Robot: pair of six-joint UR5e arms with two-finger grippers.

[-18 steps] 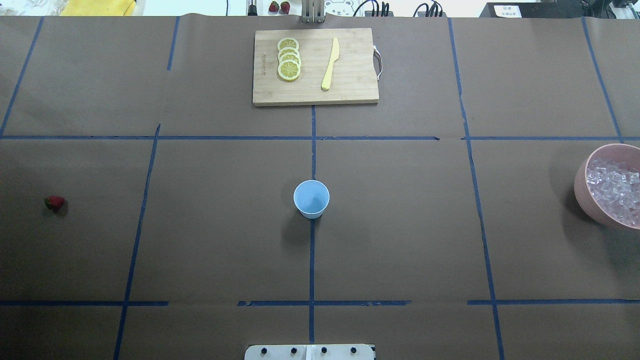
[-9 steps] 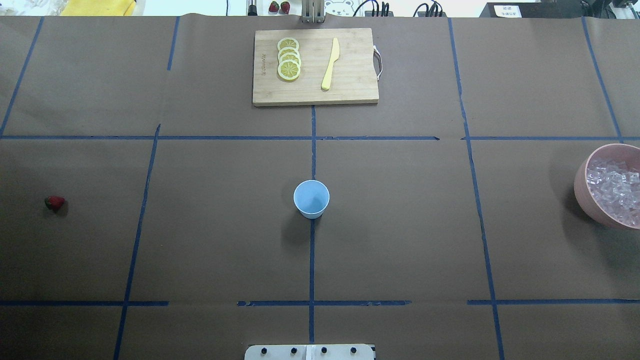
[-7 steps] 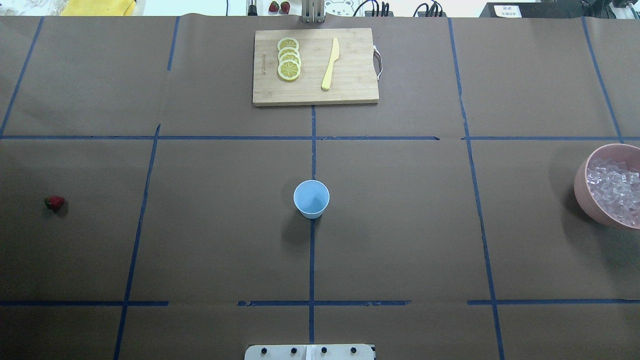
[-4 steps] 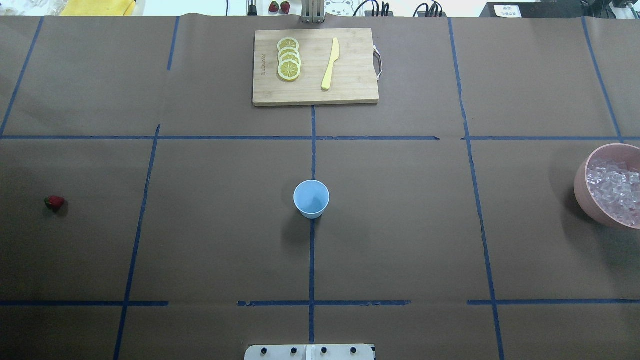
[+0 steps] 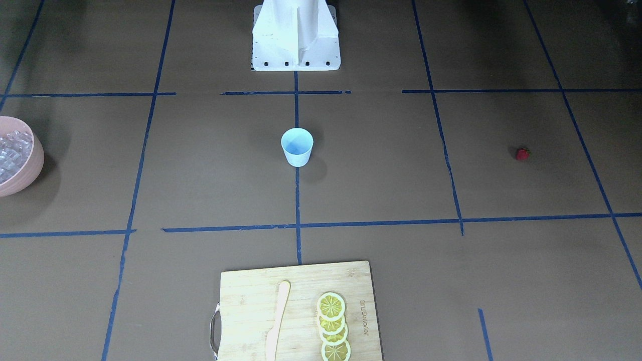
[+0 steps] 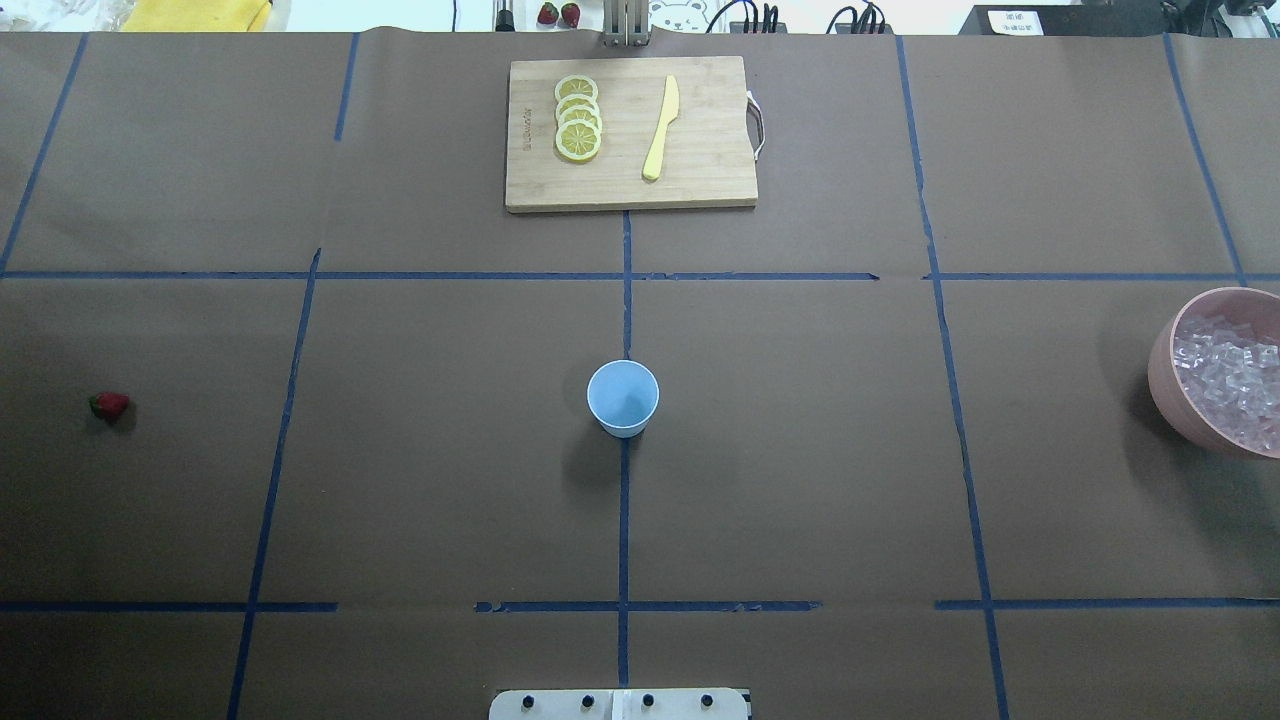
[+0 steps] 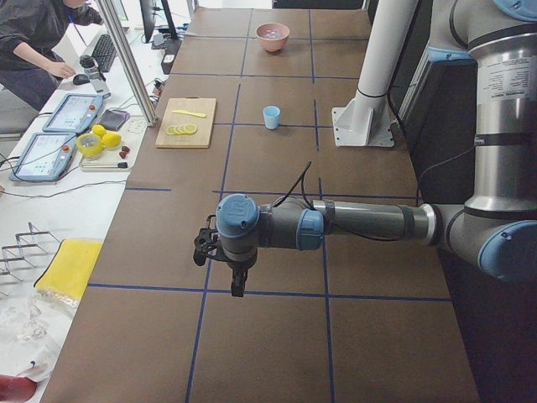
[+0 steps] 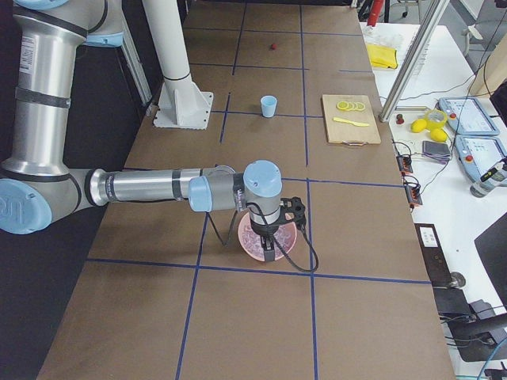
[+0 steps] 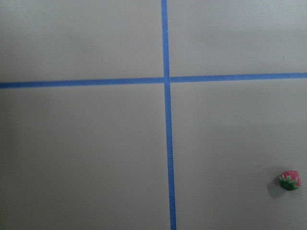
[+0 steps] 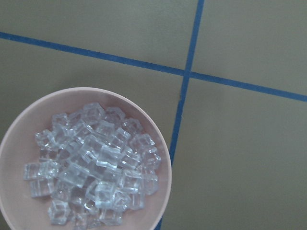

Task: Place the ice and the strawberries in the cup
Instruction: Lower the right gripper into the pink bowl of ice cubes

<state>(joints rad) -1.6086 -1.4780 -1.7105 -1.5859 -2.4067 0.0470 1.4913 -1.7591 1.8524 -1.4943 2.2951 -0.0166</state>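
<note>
- Front-facing view: the cup [image 5: 297, 146] stands upright in the middle of the desk [image 5: 381, 165]. The strawberry [image 5: 522, 154] lies alone well off to the right. The pink bowl [image 5: 36, 159] heaped with ice [image 5: 9, 150] sits at the left edge. No gripper shows here.
- Overhead view: the layout is the same, mirrored, and the cup's inside looks bare, so neither item seems to be in yet. The cup is probably light and easy to tip. Things are best let go from above its mouth without touching the rim.
- Exterior left view: the left gripper [image 7: 238, 287] hangs pointing down over the near end of the desk. Whether it is released or clenched cannot be told from here.
- Exterior right view: the right gripper [image 8: 269, 252] hangs well above the pink bowl. Its state cannot be told either.
- Left wrist view: the strawberry lies in the lower right corner, on its side, with its green top towards the lower left. It looks small, rounded and apt to roll. A gentle pinch across the widest part of the red body seems safer than one on the leafy top.
- Right wrist view: the ice lies loose in the bowl as glossy cubes. They are likely hard, light and slippery. A cube on top of the heap, taken by two opposite flat faces, should hold best, though neighbouring cubes may shift.
</note>
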